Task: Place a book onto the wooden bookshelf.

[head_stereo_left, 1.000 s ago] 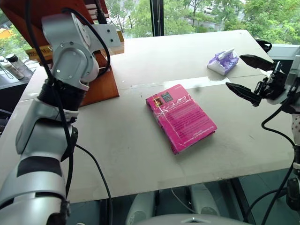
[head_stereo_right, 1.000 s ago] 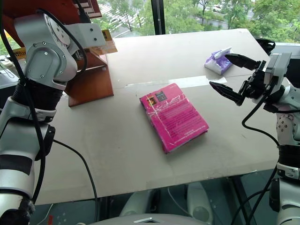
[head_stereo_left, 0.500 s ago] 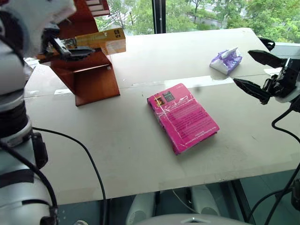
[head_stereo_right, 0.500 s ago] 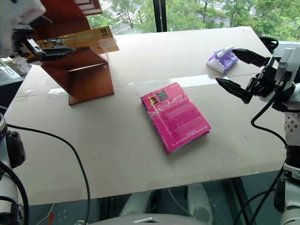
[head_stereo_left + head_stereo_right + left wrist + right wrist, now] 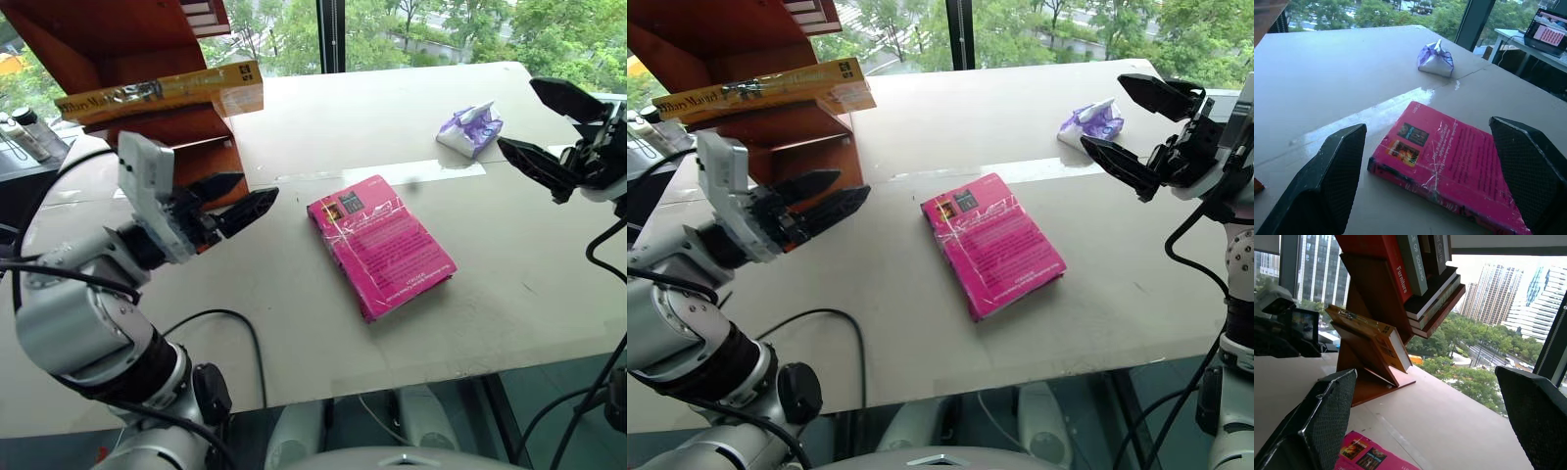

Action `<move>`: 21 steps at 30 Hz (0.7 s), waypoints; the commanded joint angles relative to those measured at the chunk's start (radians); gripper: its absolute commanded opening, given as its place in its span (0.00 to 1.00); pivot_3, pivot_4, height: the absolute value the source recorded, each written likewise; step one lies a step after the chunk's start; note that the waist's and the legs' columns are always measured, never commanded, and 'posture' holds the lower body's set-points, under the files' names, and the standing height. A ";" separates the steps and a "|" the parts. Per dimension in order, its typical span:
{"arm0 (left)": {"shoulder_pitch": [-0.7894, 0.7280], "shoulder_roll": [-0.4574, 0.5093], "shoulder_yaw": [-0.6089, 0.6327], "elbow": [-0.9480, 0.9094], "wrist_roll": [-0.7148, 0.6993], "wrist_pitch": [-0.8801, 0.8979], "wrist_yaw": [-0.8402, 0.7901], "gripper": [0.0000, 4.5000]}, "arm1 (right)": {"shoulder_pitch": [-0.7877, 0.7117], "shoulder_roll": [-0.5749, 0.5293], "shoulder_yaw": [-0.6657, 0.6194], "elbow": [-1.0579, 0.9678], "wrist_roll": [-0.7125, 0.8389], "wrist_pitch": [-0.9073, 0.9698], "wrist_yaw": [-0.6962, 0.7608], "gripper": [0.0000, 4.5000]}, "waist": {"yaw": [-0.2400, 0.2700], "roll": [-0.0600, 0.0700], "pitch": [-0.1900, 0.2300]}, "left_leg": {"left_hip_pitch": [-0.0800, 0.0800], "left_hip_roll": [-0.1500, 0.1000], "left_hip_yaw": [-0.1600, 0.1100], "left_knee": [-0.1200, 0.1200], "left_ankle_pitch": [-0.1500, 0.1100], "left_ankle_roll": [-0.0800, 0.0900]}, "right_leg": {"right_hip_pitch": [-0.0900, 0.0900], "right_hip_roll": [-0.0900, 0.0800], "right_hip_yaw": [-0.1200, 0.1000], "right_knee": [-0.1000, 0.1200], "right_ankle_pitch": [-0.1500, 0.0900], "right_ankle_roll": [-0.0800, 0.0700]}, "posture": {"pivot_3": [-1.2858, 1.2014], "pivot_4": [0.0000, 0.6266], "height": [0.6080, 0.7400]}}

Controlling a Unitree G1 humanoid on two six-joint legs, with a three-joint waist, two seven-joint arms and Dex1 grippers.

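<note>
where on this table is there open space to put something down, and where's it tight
Bare tabletop runs along the near edge, in front of the pink book, and across the far side between the wooden bookshelf and the purple tissue pack. It is tight between the bookshelf base and the pink book, where the open left claw hangs.

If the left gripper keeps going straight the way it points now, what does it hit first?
Most likely the magenta-pink book. The left gripper, open and empty, points low across the table toward it, and the left wrist view frames it between the fingers. Depth is uncertain: it might skim over it toward the purple tissue pack.
</note>
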 commanded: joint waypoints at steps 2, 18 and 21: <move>0.064 -0.061 -0.005 0.039 -0.124 -0.210 0.105 0.92 | -0.008 -0.005 -0.026 -0.062 0.029 0.020 -0.023 1.00 | 0.008 0.000 0.000 | 0.001 0.000 0.001 0.000 0.000 0.000 | 0.001 -0.001 0.001 -0.001 0.001 -0.001 | 0.52 0.24 1.00; 0.476 0.240 -0.060 0.228 -0.386 -0.548 0.079 0.92 | 0.516 -0.193 -0.239 -0.203 -0.068 0.100 0.021 1.00 | 0.025 0.000 -0.001 | 0.008 0.000 0.002 -0.004 -0.003 0.005 | 0.007 0.000 0.001 -0.004 0.000 -0.001 | 0.52 0.24 1.00; 0.536 0.309 -0.062 0.276 -0.415 -0.592 0.059 0.92 | 0.619 -0.217 -0.278 -0.185 -0.123 0.076 0.052 1.00 | 0.022 0.000 -0.001 | 0.010 0.001 0.003 -0.004 -0.003 0.005 | 0.010 0.000 0.001 -0.005 0.000 -0.001 | 0.52 0.24 1.00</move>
